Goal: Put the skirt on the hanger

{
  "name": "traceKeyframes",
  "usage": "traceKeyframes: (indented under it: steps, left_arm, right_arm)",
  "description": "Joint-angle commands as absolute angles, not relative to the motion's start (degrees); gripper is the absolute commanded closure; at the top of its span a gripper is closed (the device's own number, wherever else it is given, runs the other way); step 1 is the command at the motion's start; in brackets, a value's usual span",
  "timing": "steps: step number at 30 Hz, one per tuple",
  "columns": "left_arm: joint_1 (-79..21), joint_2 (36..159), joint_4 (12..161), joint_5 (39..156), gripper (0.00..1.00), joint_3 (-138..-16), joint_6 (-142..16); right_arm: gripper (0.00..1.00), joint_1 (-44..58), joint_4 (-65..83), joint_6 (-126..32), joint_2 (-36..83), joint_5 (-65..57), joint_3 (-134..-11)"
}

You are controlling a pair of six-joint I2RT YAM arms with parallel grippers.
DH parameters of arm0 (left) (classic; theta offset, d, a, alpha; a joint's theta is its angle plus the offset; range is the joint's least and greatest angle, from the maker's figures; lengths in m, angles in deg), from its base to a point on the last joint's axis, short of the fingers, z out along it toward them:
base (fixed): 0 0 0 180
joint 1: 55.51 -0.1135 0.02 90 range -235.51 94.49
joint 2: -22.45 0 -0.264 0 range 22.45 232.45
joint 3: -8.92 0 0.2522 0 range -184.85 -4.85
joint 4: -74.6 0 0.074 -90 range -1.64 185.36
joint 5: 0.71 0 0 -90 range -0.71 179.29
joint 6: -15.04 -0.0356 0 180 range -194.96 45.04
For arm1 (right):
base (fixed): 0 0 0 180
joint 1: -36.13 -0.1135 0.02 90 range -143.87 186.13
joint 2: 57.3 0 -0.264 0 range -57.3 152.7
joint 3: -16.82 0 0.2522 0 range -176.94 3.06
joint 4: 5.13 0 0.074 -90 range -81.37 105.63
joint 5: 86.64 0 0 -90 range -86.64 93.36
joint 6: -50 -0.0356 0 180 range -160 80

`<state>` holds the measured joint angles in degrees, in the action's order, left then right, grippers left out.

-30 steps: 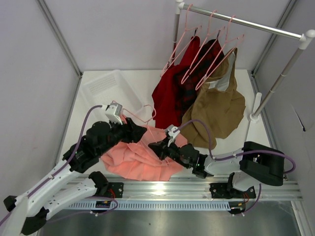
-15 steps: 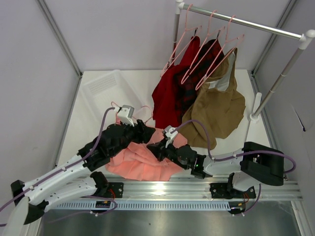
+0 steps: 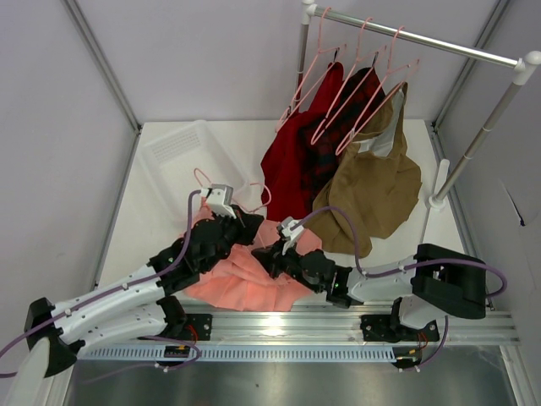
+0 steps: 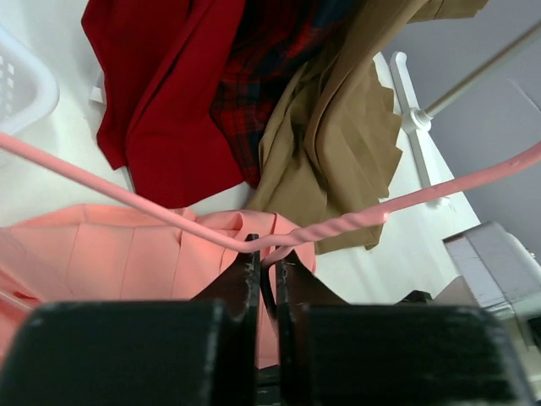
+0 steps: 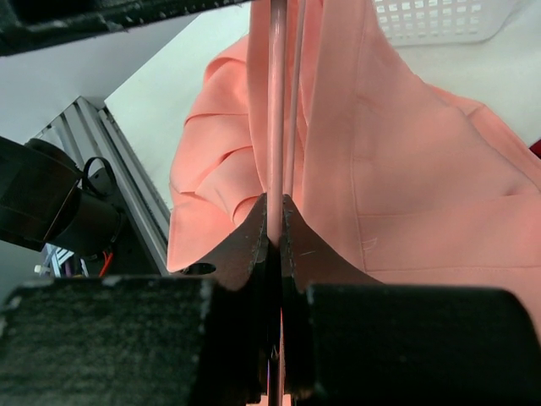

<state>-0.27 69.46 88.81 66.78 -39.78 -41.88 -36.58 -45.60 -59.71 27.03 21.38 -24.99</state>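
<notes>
Your left pincer (image 4: 264, 262) is closed on the pale-pink hanger (image 4: 169, 216), just where the twisted neck meets the frame. One arm of the frame runs away to the left and the neck runs to the right. Your right pincer (image 5: 275, 224) is also closed, on a thin pink rod that seems to be a bar of the same hanger. This rod goes straight out from the fingertips toward the left arm. The salmon-pink skirt (image 3: 245, 279) lies crumpled on the surface (image 3: 148, 224), under both pincers and toward the near edge, and its folds are on both sides of the rod. So the long axis of the hanger lies from one pincer to the other, over the cloth. I judge that neither pincer holds cloth alone, and the right one is nearer to the skirt.
</notes>
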Motion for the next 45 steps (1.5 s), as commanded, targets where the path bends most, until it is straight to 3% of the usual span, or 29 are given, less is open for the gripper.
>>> traceKeyframes:
  steps: [1,6,9,12,18,27,37,45]
  left_arm:
    - [0.74,69.74,83.62,65.56,1.00,-39.12,-41.82]
    - [0.74,66.76,83.27,60.64,1.00,-37.28,-42.08]
    - [0.74,65.26,83.44,58.79,1.00,-36.93,-43.40]
    - [0.65,64.47,83.88,57.56,1.00,-37.28,-44.46]
    - [0.39,62.88,84.23,55.45,1.00,-36.58,-44.81]
    - [-1.46,55.95,90.73,57.99,1.00,-36.66,-43.84]
    - [-2.34,50.14,95.40,60.02,1.00,-35.08,-43.14]
    - [-3.04,47.24,97.50,60.90,1.00,-35.17,-42.96]
  right_arm:
    - [1.00,-37.08,-45.52,-60.30,27.69,22.52,-28.75]
    - [1.00,-37.17,-38.84,-62.23,26.20,22.96,-30.07]
    - [0.87,-37.26,-32.52,-64.25,22.79,23.58,-30.25]
    - [0.66,-37.17,-25.14,-65.66,17.17,23.58,-30.25]
    - [0.46,-37.17,-3.10,-67.77,5.31,22.61,-32.09]
    - [0.40,-37.17,13.99,-67.17,-2.63,28.50,-30.51]
    - [0.40,-37.34,3.90,-51.88,0.97,22.18,-30.86]
    - [0.33,-38.57,-3.14,-43.01,5.18,20.06,-31.83]
